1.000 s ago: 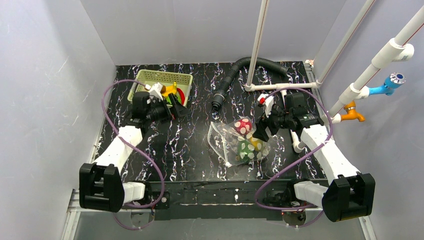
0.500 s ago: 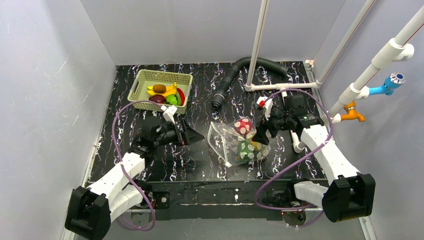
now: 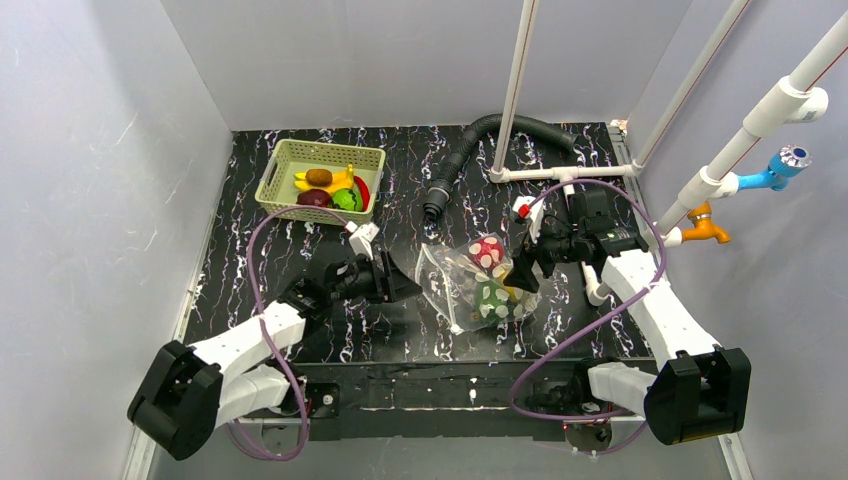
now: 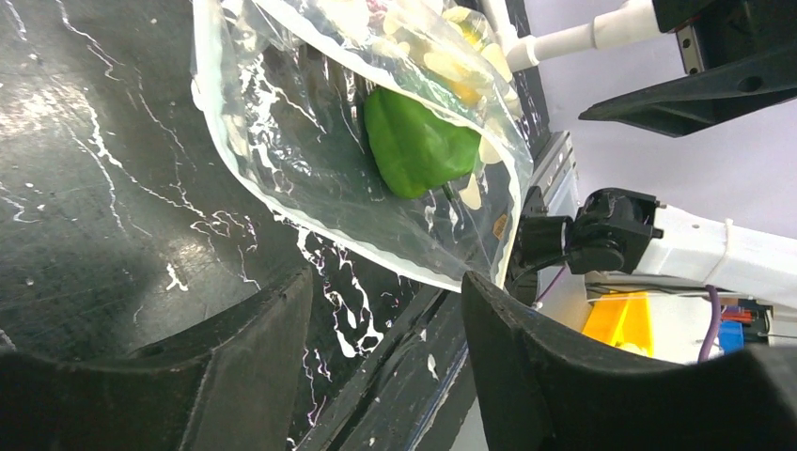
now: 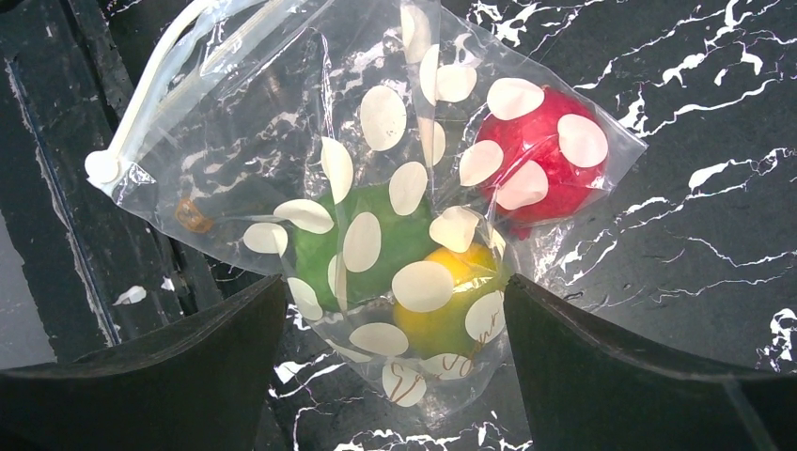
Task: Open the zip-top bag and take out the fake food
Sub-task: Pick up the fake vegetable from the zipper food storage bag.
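Observation:
The zip-top bag (image 3: 468, 287) lies flat at mid-table, clear with white oval spots. Inside it are fake food pieces: a red one (image 5: 531, 164), a green one (image 5: 367, 249) and a yellow one (image 5: 451, 301). Its zip strip (image 5: 160, 85) runs along the edge away from my right gripper. My left gripper (image 3: 403, 286) is low, just left of the bag, open with nothing between its fingers; the green piece (image 4: 418, 146) shows ahead of it. My right gripper (image 3: 518, 279) is open, its jaws hovering above the bag's closed end.
A pale green basket (image 3: 283, 160) at the back left holds more fake food (image 3: 330, 187). A black corrugated hose (image 3: 470, 150) and white pipes (image 3: 545, 172) stand behind the bag. Grey walls close in both sides.
My left arm has swung from the basket down to the bag's left edge, and its jaws have narrowed. The right gripper has barely shifted over the bag.

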### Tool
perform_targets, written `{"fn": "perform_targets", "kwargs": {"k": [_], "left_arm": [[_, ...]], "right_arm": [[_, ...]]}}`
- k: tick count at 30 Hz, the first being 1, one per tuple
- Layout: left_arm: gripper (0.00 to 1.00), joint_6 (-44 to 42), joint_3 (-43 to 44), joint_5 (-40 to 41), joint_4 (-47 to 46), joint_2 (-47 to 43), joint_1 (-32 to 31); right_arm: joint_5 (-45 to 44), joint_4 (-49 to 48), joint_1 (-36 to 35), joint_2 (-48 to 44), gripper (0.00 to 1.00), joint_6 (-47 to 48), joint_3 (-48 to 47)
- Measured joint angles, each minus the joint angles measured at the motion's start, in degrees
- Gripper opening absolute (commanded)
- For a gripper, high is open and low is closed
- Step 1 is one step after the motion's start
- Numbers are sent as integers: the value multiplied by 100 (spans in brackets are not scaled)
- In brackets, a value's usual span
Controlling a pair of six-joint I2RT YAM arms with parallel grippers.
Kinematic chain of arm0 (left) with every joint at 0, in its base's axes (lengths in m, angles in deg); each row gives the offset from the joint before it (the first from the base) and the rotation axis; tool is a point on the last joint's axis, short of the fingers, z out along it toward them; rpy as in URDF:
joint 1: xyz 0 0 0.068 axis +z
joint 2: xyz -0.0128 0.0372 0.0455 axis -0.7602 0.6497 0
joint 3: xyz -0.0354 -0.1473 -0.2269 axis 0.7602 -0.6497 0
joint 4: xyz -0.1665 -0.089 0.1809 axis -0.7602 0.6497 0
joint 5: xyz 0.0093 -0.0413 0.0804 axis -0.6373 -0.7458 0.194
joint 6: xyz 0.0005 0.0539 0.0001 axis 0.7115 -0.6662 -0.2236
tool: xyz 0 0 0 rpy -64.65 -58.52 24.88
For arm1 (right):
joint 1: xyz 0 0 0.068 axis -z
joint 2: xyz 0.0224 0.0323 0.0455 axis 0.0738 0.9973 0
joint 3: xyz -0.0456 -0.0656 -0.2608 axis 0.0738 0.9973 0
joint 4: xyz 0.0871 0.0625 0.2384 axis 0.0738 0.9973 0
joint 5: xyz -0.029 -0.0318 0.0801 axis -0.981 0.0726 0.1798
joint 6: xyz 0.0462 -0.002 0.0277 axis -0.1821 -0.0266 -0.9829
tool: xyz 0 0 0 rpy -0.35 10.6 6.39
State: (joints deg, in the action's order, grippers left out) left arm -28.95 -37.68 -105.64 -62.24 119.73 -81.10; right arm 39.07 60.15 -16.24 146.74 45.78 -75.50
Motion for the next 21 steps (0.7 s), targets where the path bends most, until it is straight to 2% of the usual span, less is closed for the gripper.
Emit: {"fn": "perform_targets", "kwargs": {"k": [7,16,21], "left_arm": [[53,-48,120,63,-221,496,-293],[63,-282,258,284,-452,732,-643],[65,-717,356,549,-490,887,-894]], "right_arm": [[28,275,0,2,97,345,0],[450,573,0,-70,98,938,109],[846,813,0,-203,98,1740,448]]}}
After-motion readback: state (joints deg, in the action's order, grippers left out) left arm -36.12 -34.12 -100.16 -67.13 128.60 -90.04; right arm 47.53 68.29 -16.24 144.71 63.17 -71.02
